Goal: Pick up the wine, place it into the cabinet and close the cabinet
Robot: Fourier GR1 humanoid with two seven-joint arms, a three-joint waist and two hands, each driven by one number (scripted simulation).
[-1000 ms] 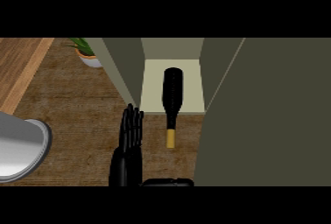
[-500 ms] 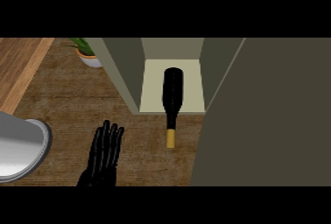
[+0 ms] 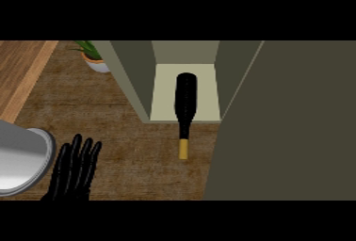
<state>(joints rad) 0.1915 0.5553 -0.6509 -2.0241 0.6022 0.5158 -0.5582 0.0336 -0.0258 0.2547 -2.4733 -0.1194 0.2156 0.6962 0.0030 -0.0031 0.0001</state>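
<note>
In the head view the wine (image 3: pixel 185 101) is a slim black bottle with a yellow cap. It lies flat, its body on the pale floor of the open cabinet (image 3: pixel 135 80) and its neck sticking out over the front edge above the brown surface (image 3: pixel 132 160). The left hand (image 3: pixel 73 172) shows at the lower left, fingers straight and close together, holding nothing; the wine lies well apart from it, up and to its right.
</note>
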